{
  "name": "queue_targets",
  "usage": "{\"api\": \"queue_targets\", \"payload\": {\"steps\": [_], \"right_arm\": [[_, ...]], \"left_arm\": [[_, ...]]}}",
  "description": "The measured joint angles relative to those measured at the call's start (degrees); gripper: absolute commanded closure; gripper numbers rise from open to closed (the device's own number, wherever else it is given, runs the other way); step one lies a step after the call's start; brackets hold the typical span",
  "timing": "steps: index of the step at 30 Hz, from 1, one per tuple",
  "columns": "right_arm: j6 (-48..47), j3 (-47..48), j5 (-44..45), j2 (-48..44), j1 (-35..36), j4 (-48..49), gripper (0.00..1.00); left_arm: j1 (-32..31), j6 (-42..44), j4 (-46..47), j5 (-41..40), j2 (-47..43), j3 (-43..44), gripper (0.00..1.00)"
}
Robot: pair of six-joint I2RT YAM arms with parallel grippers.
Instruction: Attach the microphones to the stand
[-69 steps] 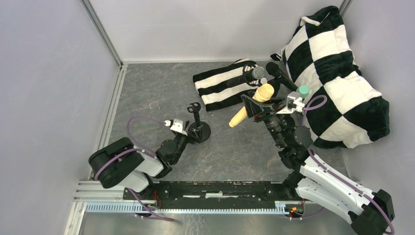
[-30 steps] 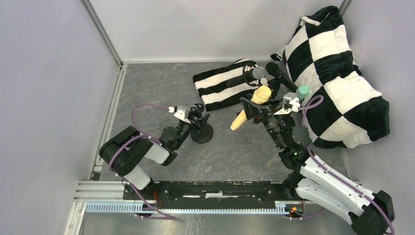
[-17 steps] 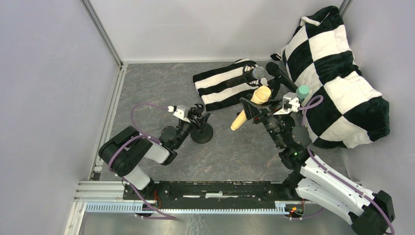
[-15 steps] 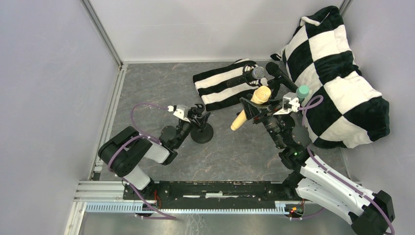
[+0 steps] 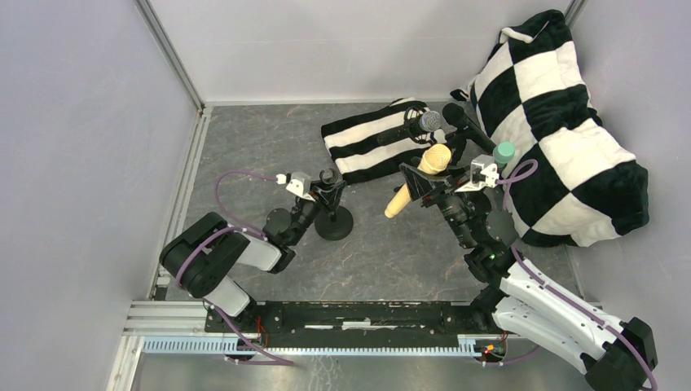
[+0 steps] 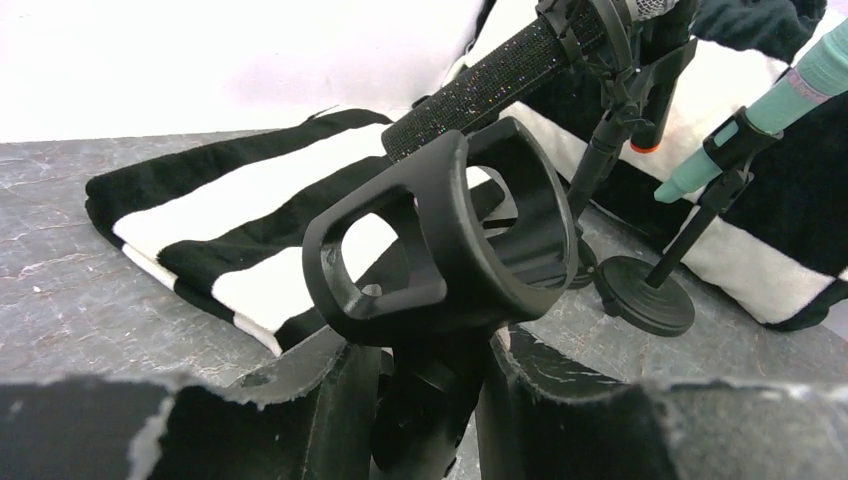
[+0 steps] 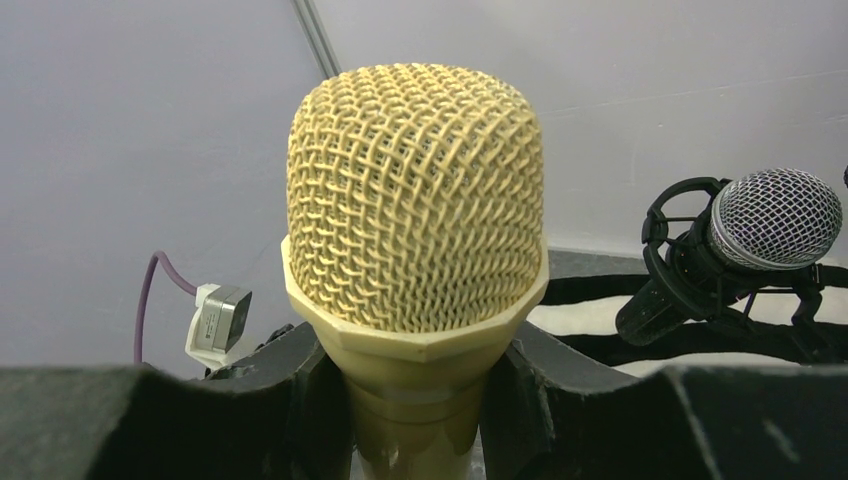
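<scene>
- Found left gripper point(image 6: 430, 400) closed narrowly on the stem of the empty stand point(image 5: 334, 220), just under its clip.
- Found right gripper point(image 7: 415, 400) clamped on the cream-yellow microphone point(image 7: 415, 200), right of that stand, tilted, tail toward it.
- Noted mint green microphone point(image 5: 505, 151) mounted farther right and silver-mesh microphone point(image 5: 411, 126) mounted behind the cream-yellow one.

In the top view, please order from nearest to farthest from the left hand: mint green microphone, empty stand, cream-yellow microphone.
1. empty stand, gripped in the left hand.
2. cream-yellow microphone, to the right, mid-table.
3. mint green microphone, far right.
</scene>
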Motion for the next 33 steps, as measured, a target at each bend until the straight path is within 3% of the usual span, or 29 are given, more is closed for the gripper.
{"api": "queue_targets", "payload": {"steps": [2,5,15,25,33], "right_arm": [[-0.07,-0.39,0.04,-0.33,0.0,0.07,1.0],[-0.74,-1.14,0.07,-0.79,0.0,0.52,0.98],[-7.02,-1.4,-2.4,0.42,0.0,3.82,1.0],[-16.39,0.87,-15.61,4.63,0.0,5.09,1.0],[-20.2,6.43,-23.61,9.27,0.0,4.68,1.0]], "left_arm": [[0.09,-1.01,-0.04,0.39,0.0,0.04,0.91],[0.11,-2.01,-0.26,1.33,-0.04,0.13,0.98],[0.09,-6.34,-8.83,4.59,-4.92,0.96,0.98],[0.09,-9.2,-18.34,7.85,-9.75,2.19,0.98],[0.09,-14.38,-19.89,8.66,-11.13,1.84,0.98]]}}
